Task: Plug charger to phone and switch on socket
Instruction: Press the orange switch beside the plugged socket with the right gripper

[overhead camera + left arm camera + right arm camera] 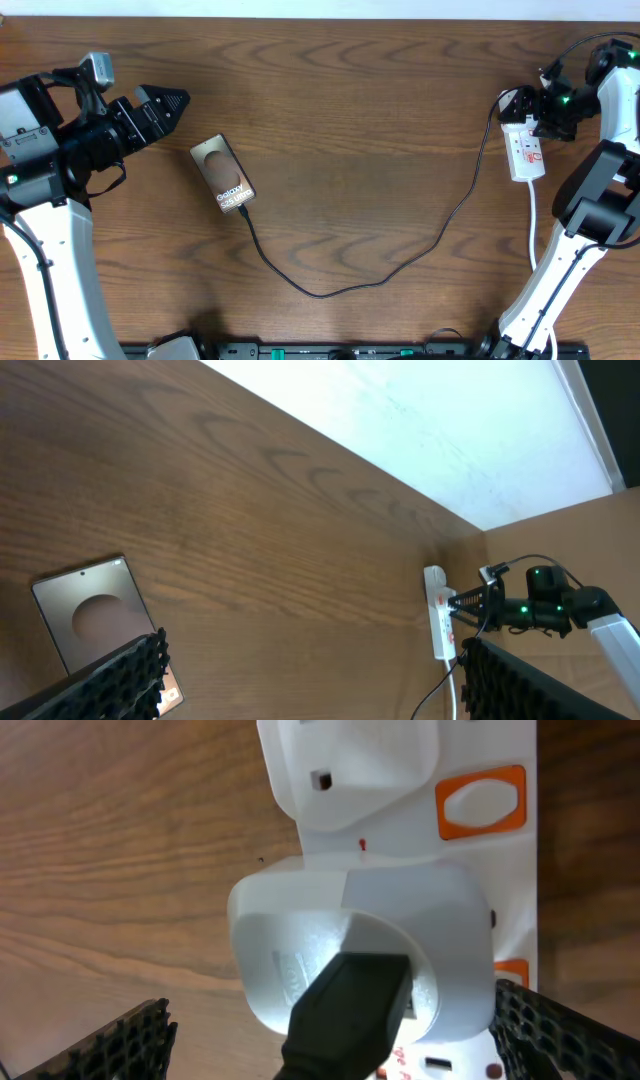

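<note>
The phone (223,173) lies flat on the wooden table at the left, screen up with white lettering. The charger cable (320,293) runs from the phone's near short edge, loops across the table and rises to a white adapter (370,950) seated in the socket strip (527,155). Its black plug (350,1010) sticks into that adapter. My right gripper (532,112) hangs open over the strip's far end, one finger on each side of the adapter. An orange switch (482,803) shows beside it. My left gripper (165,105) is open, up and left of the phone (95,610), holding nothing.
The strip's white cord (533,225) trails toward the near table edge beside the right arm's base. A pale wall (450,430) borders the far side of the table. Bare wood lies between phone and strip.
</note>
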`<state>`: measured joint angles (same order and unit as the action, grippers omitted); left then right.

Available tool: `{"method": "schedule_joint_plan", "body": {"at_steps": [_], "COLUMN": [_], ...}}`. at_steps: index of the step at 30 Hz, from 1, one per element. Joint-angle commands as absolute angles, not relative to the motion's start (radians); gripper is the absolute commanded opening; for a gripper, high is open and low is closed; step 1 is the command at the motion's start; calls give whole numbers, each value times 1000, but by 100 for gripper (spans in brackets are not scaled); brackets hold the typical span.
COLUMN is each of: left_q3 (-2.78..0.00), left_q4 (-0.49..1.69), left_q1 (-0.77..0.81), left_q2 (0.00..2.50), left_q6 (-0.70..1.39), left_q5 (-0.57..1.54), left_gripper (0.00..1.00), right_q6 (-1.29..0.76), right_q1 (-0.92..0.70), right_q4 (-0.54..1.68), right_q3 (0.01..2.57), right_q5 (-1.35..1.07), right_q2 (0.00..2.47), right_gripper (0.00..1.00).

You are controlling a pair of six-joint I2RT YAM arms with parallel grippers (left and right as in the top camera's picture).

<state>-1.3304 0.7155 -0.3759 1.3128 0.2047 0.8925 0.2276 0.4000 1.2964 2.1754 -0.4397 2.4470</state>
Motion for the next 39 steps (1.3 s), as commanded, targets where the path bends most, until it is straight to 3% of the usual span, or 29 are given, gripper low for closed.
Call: {"method": "schedule_joint_plan", "body": {"at_steps": [1, 39], "left_q3": [-1330, -1330], "left_q4": [717, 718], "left_q1": [-376, -376], "left_q2": [1313, 1313], "left_q6": [184, 184], "left_q5": [904, 904], "left_gripper": [91, 91], "right_q6": [242, 100], "right_q1": [374, 370], "right_q4": [1271, 1275], "right_q3": [2163, 2162], "right_q5": [-475, -666], "right_q2": [2458, 2458], "right_gripper": [99, 99]}}
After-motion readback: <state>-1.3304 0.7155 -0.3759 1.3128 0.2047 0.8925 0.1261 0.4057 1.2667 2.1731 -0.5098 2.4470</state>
